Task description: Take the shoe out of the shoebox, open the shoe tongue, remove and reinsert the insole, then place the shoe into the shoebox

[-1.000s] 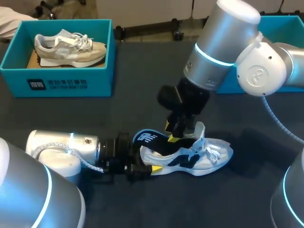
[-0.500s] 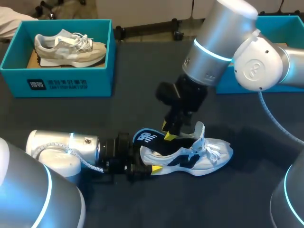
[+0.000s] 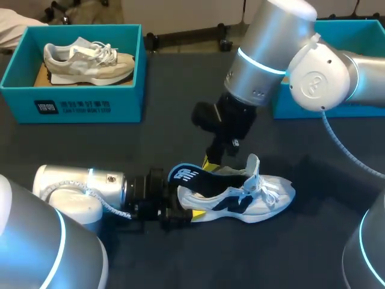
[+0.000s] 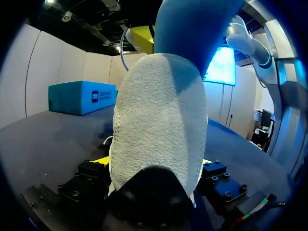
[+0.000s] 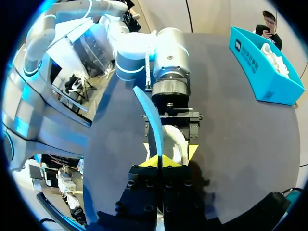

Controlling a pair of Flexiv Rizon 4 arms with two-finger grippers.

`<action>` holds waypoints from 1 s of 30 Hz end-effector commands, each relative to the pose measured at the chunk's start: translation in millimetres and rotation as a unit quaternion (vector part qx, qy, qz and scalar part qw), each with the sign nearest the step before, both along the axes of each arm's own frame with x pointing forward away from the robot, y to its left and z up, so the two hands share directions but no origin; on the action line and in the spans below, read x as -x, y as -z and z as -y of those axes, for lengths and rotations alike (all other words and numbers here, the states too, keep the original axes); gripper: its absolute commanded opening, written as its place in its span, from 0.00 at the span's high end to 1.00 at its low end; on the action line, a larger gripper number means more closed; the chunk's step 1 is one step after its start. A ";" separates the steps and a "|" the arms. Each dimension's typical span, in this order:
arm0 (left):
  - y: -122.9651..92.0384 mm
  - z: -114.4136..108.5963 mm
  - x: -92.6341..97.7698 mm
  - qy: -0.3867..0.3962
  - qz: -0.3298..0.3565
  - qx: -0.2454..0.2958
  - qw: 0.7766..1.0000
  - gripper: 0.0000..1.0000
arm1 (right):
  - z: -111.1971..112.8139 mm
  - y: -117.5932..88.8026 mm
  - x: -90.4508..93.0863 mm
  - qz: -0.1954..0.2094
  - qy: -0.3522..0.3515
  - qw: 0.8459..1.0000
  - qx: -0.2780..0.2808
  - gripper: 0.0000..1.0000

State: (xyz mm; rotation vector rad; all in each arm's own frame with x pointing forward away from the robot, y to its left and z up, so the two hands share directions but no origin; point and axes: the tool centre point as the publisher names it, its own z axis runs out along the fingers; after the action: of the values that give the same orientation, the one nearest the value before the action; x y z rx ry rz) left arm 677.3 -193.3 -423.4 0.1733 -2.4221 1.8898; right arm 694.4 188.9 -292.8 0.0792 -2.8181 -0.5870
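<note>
The white, blue and black shoe [image 3: 258, 195] lies on its sole on the dark table, toe toward the right. My left gripper [image 3: 174, 211] holds its heel from the left; in the left wrist view the white heel [image 4: 159, 120] fills the gap between the fingers. The blue insole [image 3: 187, 174] sticks up and out of the shoe's opening over the heel. My right gripper [image 3: 210, 161] hangs just above the opening. In the right wrist view its yellow tips [image 5: 158, 161] are pinched on the thin edge of the insole [image 5: 151, 118].
A teal shoebox [image 3: 72, 108] at the back left holds a beige shoe [image 3: 87, 60]. A second teal box [image 3: 355, 25] stands at the back right, partly behind my right arm. Bare dark table lies in front of and to the right of the shoe.
My right gripper has closed on the insole and moved a little to the left. The left arm and the shoe have kept still.
</note>
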 end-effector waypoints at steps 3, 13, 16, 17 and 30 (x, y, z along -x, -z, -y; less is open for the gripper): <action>6.0 -2.2 -0.8 0.000 -0.001 -0.002 1.000 1.00 | 3.5 -29.1 8.0 0.023 0.011 0.999 0.030 1.00; 6.0 -2.2 -0.8 0.000 -0.001 -0.002 1.000 1.00 | 3.7 -48.1 20.7 0.048 0.016 0.998 0.032 0.84; 6.0 -2.2 -0.8 0.000 -0.001 -0.002 1.000 1.00 | 4.9 -49.4 22.4 0.052 0.019 0.998 0.028 0.65; 6.0 -2.2 -0.8 0.000 -0.001 -0.002 1.000 1.00 | 4.5 -49.3 22.3 0.052 0.019 0.998 0.028 0.65; 6.0 -2.2 -0.8 0.000 -0.001 -0.002 1.000 1.00 | -3.0 -29.8 5.8 0.023 0.026 0.999 -0.005 0.45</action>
State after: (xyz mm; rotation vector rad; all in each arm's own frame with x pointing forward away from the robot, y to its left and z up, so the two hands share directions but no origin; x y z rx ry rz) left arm 677.3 -193.3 -423.5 0.1735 -2.4223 1.8897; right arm 680.8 190.3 -251.2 0.0034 -2.9027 -0.5839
